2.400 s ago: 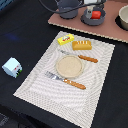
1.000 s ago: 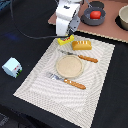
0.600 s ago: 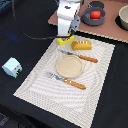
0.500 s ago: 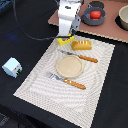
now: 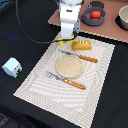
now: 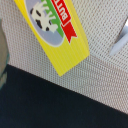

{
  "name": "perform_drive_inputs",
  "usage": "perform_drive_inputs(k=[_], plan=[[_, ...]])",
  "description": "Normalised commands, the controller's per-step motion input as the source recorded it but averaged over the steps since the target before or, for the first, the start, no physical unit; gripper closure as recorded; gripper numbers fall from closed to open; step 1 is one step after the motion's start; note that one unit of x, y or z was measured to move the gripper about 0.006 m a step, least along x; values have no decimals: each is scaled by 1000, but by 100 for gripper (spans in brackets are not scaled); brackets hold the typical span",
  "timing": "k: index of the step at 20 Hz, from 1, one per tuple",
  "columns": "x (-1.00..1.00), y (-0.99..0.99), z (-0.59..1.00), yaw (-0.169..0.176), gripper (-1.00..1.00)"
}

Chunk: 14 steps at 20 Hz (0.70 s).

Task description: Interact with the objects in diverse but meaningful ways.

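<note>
In the exterior view, your gripper [image 5: 65,39] sits low over the yellow butter packet [image 5: 61,41], just beside the bread loaf [image 5: 82,45] on the placemat [image 5: 40,90]; its jaws are hidden, so you cannot tell their state. In the wrist view, the butter packet [image 6: 56,31] lies on the placemat's [image 6: 102,75] edge.

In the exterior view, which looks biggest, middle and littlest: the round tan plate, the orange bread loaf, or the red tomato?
1. Round tan plate, clearly the biggest.
2. Orange-yellow bread loaf.
3. Red tomato in the dark grey frying pan; it sits farther from the camera, so its last place is less sure.
</note>
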Motion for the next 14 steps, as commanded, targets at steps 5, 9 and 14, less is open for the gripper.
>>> perform_drive_inputs(k=[5, 9, 14], plan=[[-378, -29, -278, 126, -100], [-367, 0, -241, 120, -100], [-393, 0, -321, 111, -100]])
